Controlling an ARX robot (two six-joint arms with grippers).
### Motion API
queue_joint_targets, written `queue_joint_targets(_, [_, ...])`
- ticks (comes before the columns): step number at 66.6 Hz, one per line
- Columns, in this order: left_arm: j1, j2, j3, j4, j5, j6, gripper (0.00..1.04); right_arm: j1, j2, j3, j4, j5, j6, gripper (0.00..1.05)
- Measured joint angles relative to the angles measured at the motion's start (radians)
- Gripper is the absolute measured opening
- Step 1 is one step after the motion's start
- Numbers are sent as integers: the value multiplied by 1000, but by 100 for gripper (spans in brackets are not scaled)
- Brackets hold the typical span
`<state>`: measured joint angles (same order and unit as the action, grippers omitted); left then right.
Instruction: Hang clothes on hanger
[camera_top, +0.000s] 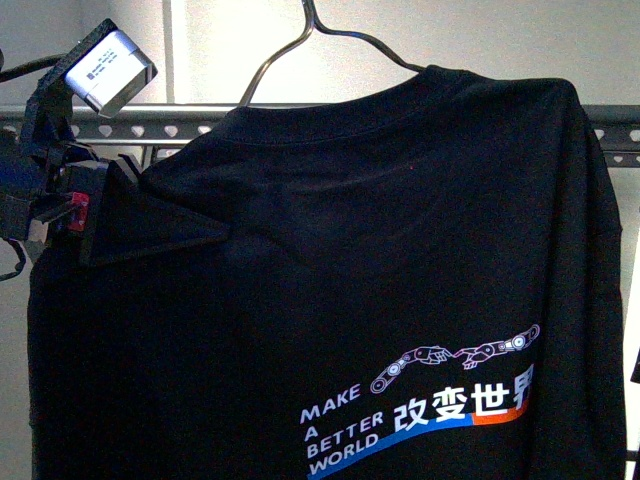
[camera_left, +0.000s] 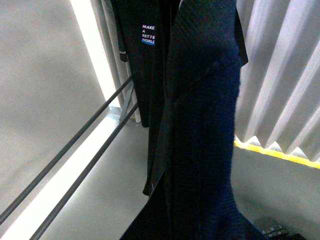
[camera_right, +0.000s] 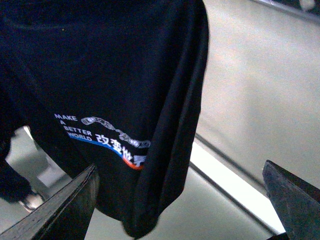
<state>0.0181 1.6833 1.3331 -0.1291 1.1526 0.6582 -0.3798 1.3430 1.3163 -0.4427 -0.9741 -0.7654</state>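
Black printed T-shirt (camera_top: 330, 270) is hanging, shoulder pinched in my left claw (camera_top: 95, 208); right claw (camera_right: 179, 172) gaping empty. Best lifting it level onto the grey heart-punched metal rack (camera_top: 180, 118).

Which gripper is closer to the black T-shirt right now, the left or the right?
Left. The left gripper touches the T-shirt, its jaws pinching the fabric at the shoulder. The right gripper hangs apart from it, jaws open, with the shirt beyond them.
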Motion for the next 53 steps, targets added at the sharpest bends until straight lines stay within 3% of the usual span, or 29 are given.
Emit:
queue_joint_targets(7, [0,0,0,0,2,0,7,103,78,195,-139,84,-247,97])
queue_joint_targets(13, [2,0,0,0,0,0,7,227,189,417,-318,223,-516,97])
queue_joint_targets(18, [2,0,0,0,0,0,7,291,278,555,-417,334,-654,97])
queue_joint_targets(26, [1,0,0,0,0,0,7,346,370,674,-481,416,-722,97])
queue_joint_targets(53, [1,0,0,0,0,0,7,447,543,845,-508,480,-722,97])
